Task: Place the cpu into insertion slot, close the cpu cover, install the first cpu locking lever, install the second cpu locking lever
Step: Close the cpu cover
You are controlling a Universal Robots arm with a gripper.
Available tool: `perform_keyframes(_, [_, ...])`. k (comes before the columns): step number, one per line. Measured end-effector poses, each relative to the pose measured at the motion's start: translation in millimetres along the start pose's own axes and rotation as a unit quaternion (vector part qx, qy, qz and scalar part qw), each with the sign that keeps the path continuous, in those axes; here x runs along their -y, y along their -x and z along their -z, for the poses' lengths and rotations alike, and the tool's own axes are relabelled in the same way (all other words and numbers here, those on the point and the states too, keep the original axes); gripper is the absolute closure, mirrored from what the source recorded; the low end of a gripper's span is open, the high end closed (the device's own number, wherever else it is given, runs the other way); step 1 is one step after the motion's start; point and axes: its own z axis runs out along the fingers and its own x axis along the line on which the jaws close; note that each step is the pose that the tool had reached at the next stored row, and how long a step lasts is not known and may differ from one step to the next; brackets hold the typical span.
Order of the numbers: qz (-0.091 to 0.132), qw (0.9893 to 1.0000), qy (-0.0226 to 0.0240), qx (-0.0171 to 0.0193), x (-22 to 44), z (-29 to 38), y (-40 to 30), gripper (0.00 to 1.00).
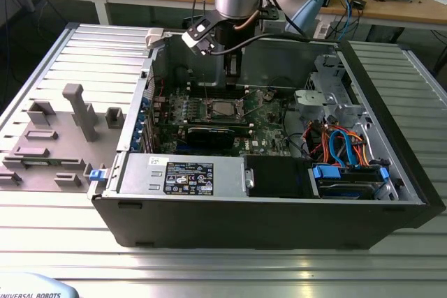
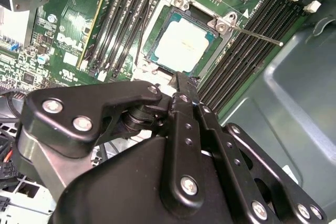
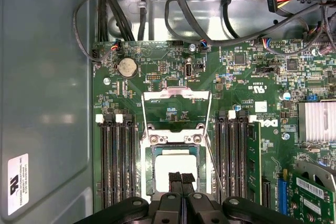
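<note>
cpu point(image 3: 175, 167): flat silver-grey square, seated level in insertion slot point(image 3: 149, 171) | cpu cover point(image 3: 176, 96): thin silver windowed frame, swung open, beside slot

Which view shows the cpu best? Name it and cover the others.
The second wrist view: the cpu shows nearly all its silver top, close up. In the first wrist view the end effector covers part of it. In the exterior view it is a small pale square inside the case.
</note>
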Motion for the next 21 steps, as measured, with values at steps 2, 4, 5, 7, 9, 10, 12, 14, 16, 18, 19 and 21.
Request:
perform_keyframes(2, [0.0, 1.0, 0.0, 0.0001, 0.0, 0.1, 0.0, 0.89])
perform_keyframes(4, [0.0, 1.0, 0.0, 0.0, 0.0, 0.1, 0.0, 0.89])
perform_keyframes(5, [0.0, 1.0, -0.0001, 0.0001, -0.1, 0.1, 0.0, 0.89])
perform_keyframes(7, [0.0, 1.0, -0.0001, 0.0001, -0.8, 0.2, 0.1, 0.89])
perform_keyframes(9, [0.0, 1.0, -0.0001, 0.0001, -2.6, 0.1, 0.0, 0.89])
perform_keyframes(10, [0.0, 1.0, 0.0, 0.0001, -4.0, 0.0, 0.0, 0.89])
perform_keyframes(12, [0.0, 1.0, 0.0, 0.0001, -5.1, -0.1, 0.0, 0.89])
perform_keyframes(14, [0.0, 1.0, 0.0, 0.0, -5.2, -0.1, -0.1, 0.89])
perform_keyframes(16, [0.0, 1.0, 0.0, 0.0001, -5.2, -0.1, -0.1, 0.89])
perform_keyframes(18, [0.0, 1.0, 0.0, 0.0, -5.3, -0.1, -0.1, 0.89])
perform_keyframes(19, [0.0, 1.0, 0.0, 0.0, -5.3, -0.1, -0.1, 0.89])
perform_keyframes(21, [0.0, 1.0, -0.0001, 0.0001, -5.3, 0.5, -0.1, 0.89])
